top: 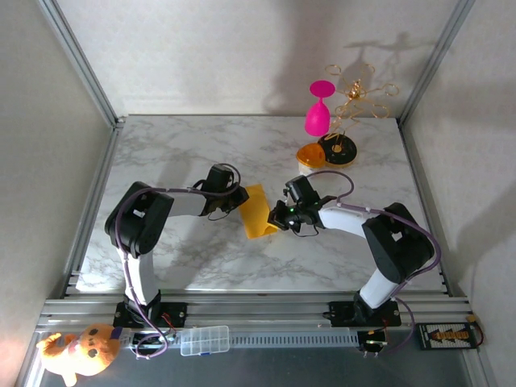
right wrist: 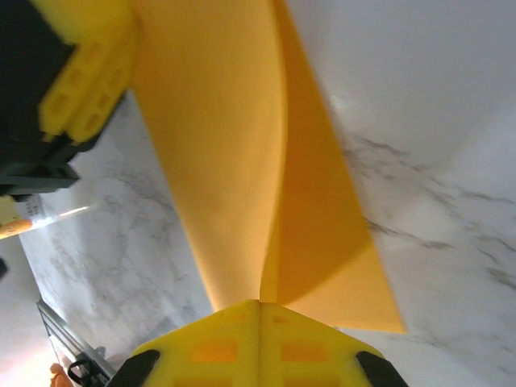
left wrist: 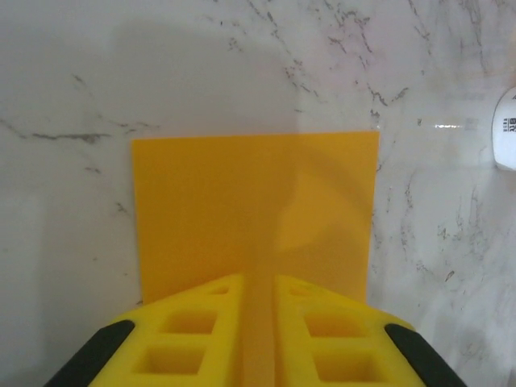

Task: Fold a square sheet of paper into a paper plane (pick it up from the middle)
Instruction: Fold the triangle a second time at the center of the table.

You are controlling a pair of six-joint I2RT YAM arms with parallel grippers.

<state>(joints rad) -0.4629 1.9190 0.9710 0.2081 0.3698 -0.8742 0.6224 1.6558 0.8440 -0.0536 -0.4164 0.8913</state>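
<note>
Yellow-orange paper sheet [top: 258,211], thin and matte, sits between your two pincers above the white marbled desk [top: 185,153], folded over on itself and tilted. From the right wrist you see the right pincer [right wrist: 260,334] closed tight. Its yellow fingers [right wrist: 314,355] meet in a seam, with the fold of the sheet [right wrist: 234,161] pinched at their tips. Two layers fan up and away from those tips, the paler one to the left and the deeper orange one to the right.

From above, the left pincer [top: 240,200] is at the opposite edge of the sheet, facing the right pincer [top: 279,218]. From the left wrist, its yellow fingers [left wrist: 193,334] stand only a narrow slit apart, and the near edge of the sheet [left wrist: 254,210] runs into that slit. You cannot tell whether the pads press on it. Ahead of the left pincer [left wrist: 258,339] the sheet spreads as a flat rectangle, with marble past it.

Beyond the right pincer and well apart from it stand a small white cup with an orange top [top: 310,157], a round black-and-orange disc [top: 339,147], a pink plastic goblet [top: 318,113] and a gold wire stand [top: 360,90].
</note>
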